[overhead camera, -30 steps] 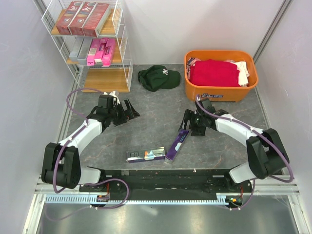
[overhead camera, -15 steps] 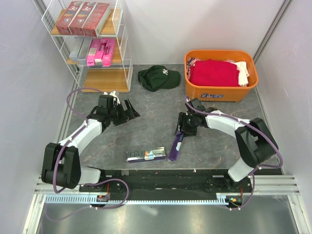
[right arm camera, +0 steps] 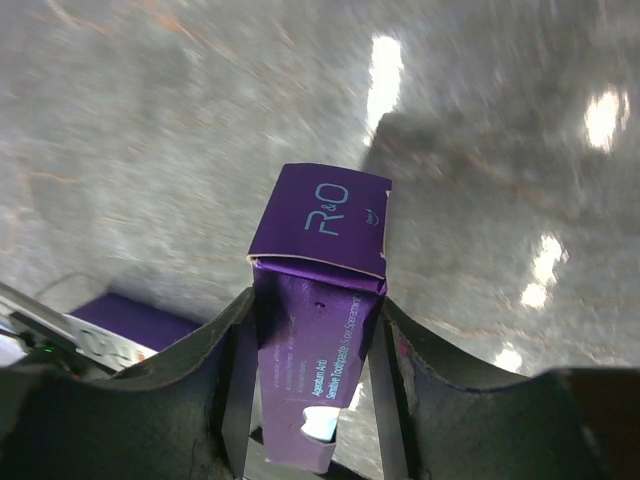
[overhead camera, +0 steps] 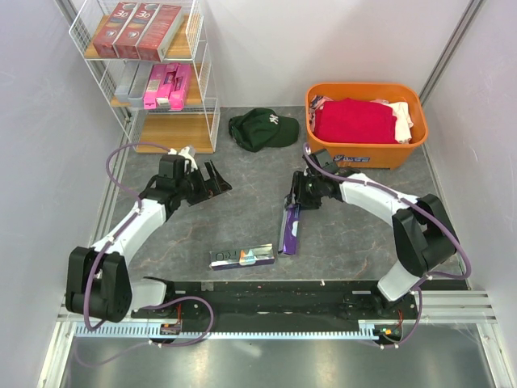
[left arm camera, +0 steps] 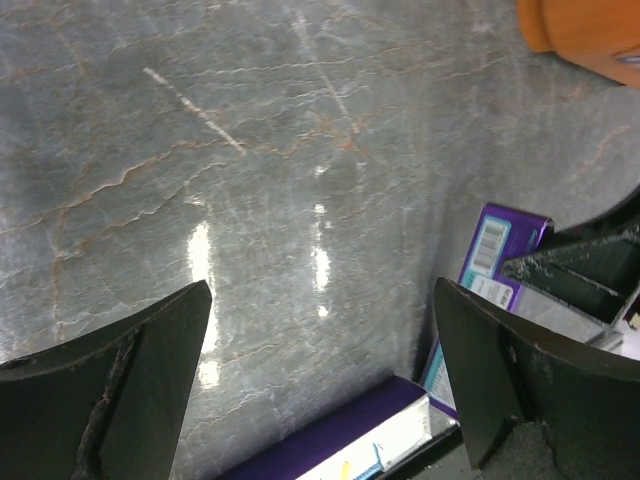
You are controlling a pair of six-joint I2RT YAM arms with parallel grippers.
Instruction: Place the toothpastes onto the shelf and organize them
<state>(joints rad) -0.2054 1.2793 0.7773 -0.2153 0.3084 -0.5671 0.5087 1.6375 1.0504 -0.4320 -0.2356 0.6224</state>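
Right gripper [right arm camera: 315,312]: fingers [right arm camera: 240,360] clamped on both long sides of purple toothpaste box [right arm camera: 318,230], at its far end. Box's near end sits just beside holographic box [overhead camera: 242,257]. Left gripper [left arm camera: 320,330]: spread wide, nothing in it, over grey marbled tabletop [overhead camera: 242,210]. Orange tub [overhead camera: 363,153] close, behind right arm. Shelf [overhead camera: 202,48] far left, red toothpastes [overhead camera: 136,31] on top board.

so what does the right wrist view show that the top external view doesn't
Only the right wrist view: the R&O lettering on the end flap of the purple cardboard toothpaste box, with the right gripper closed against both its long sides. Only the top external view: the white wire shelf with wooden boards, the dark green cap, the orange plastic tub and the open left gripper. Both: that box, the gripper on it and the grey marbled table.
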